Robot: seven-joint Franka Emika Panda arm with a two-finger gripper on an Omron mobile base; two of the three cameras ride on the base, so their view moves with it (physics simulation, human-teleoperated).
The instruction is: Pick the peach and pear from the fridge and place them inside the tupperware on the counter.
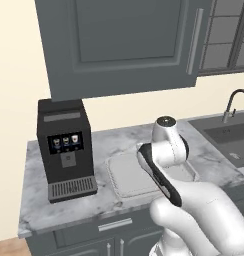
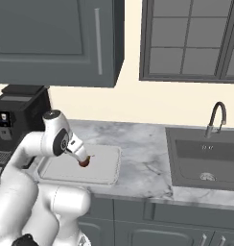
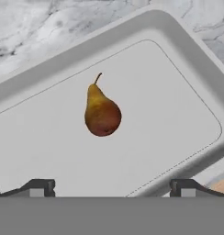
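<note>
The pear (image 3: 102, 112), brownish-red with a short stem, lies on its side on the floor of the tupperware (image 3: 178, 39). My gripper (image 3: 113, 187) hangs above it, open, its two fingertips (image 3: 40, 186) wide apart with nothing between them. From the right base view the pear (image 2: 84, 163) peeks out just below my hand, inside the pale tupperware (image 2: 107, 168) on the marbled counter (image 2: 143, 153). From the left, my arm covers the right part of the tupperware (image 1: 125, 180). The peach and the fridge are out of view.
A black coffee machine (image 1: 66, 150) stands on the counter (image 1: 34, 200) left of the tray. A sink (image 2: 205, 161) with a curved faucet (image 2: 216, 117) is to the right. Dark wall cabinets (image 1: 119, 45) hang overhead.
</note>
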